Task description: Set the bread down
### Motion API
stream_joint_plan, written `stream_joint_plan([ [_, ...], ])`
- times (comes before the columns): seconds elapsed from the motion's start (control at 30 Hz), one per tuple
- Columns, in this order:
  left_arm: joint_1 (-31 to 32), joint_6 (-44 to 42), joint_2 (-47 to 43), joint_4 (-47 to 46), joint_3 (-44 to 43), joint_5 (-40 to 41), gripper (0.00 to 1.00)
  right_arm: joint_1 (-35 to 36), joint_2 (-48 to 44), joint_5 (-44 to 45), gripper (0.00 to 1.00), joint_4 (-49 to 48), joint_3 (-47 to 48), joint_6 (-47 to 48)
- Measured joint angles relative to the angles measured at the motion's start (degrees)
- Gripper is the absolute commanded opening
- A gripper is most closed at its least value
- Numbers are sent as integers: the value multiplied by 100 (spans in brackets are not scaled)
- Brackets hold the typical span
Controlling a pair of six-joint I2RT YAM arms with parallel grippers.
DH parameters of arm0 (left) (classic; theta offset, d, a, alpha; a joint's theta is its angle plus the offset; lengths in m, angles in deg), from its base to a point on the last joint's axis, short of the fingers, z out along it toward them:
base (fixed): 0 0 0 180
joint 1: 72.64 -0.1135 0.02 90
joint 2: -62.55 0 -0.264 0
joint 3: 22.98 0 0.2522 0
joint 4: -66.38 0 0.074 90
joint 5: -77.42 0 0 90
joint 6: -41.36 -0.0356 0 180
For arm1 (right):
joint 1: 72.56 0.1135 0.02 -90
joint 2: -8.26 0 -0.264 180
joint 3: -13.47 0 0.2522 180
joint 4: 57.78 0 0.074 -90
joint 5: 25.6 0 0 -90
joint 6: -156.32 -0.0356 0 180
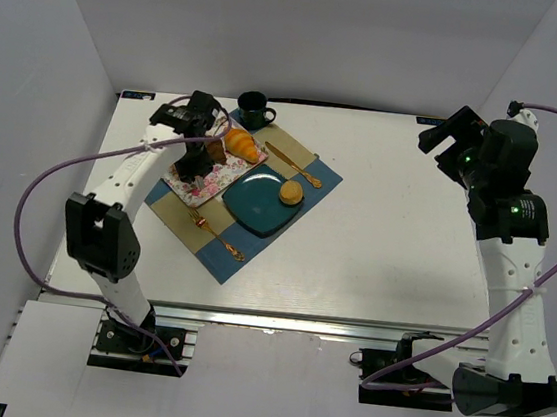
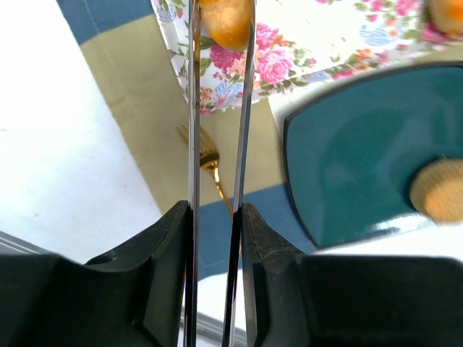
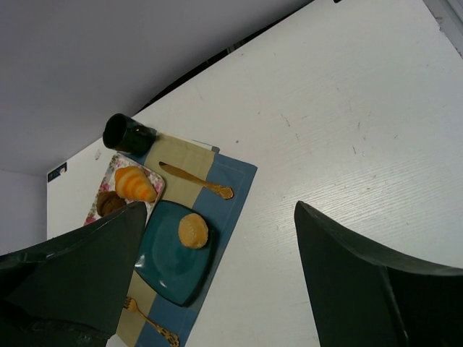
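White counter [image 1: 397, 232] carrying a blue and tan placemat [image 1: 318, 173]. On the mat sit a square teal plate [image 1: 249, 200] with a round bun [image 1: 290, 192] near its far right corner and, just beside its left edge, a floral plate [image 1: 211, 179] holding a croissant [image 1: 242, 146]. The left hand [image 2: 215, 217] is clenched on thin metal tongs [image 2: 194, 108], whose tips pinch a golden piece of bread [image 2: 226, 25] over the floral plate. The right hand [image 1: 446, 132] hangs released, fingers wide apart, above the counter's far right.
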Motion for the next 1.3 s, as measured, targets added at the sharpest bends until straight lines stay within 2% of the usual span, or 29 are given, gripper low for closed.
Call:
stream_joint_plan([
  [0.17, 2, -350, -669, 166, -33, -315, 33, 0, 7, 0, 89, 0, 0, 0],
  [0.3, 205, -671, -872, 254, -219, -726, 33, 0, 15, 2, 89, 0, 0, 0],
  [0.63, 1523, -927, -769, 136, -166, -1373, 35, 0, -39, 33, 89, 4, -4, -7],
  [0.9, 1615, -933, -636, -236, 428, -1547, 37, 0, -227, 127, 89, 59, -98, -9],
  [1.0, 1639, -964, -507, -352, 496, -1552, 45, 0, -238, 142, 89, 111, -98, -9],
  [1.07, 1655, -992, -422, -369, 501, -1552, 54, 0, -238, 142, 89, 153, -98, -7],
  [1.3, 1659, -1038, -328, -378, 463, -1567, 58, 0, -238, 142, 89, 177, -98, -2],
])
